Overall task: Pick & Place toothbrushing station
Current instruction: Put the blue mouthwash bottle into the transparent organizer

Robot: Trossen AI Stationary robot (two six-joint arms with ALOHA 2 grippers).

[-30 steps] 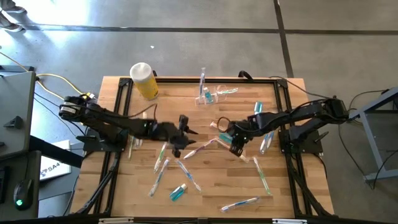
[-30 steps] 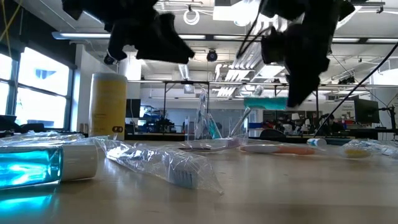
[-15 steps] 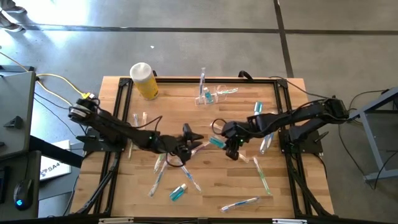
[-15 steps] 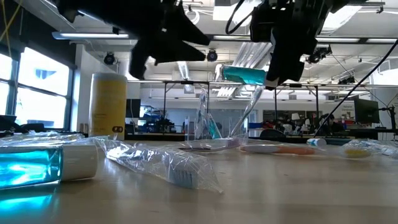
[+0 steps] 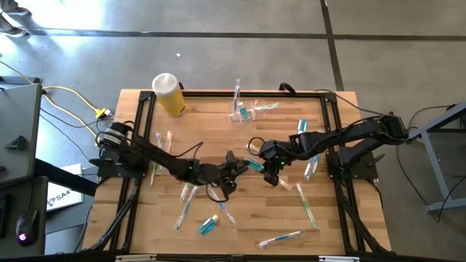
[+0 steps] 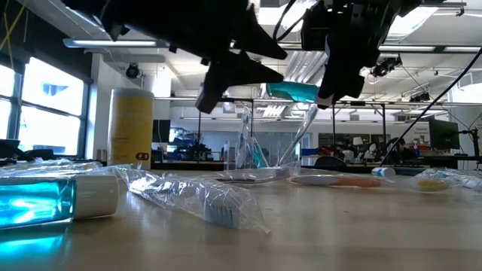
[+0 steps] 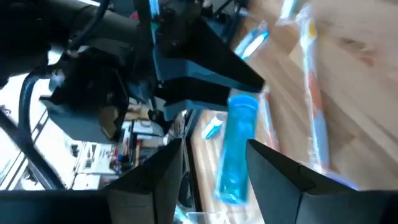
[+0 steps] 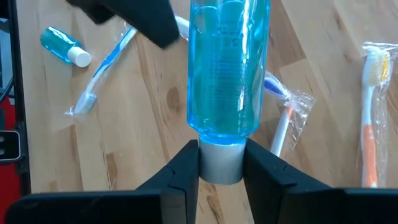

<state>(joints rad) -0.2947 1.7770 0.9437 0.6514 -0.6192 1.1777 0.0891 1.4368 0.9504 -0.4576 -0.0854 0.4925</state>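
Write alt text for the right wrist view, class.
The right gripper holds a teal tube by its white cap above the wooden table. The left gripper's dark fingers approach the tube's far end, and wrapped toothbrushes and another small teal tube lie below.

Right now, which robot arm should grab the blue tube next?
The left one, probably. Its open hand sits right at the blue tube, which the right hand holds up by its white cap.

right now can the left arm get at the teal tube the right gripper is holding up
Probably yes. The left gripper is open with the teal tube straight ahead between its fingers, nothing between them. The right gripper clamps only the tube's white cap, leaving the body free.
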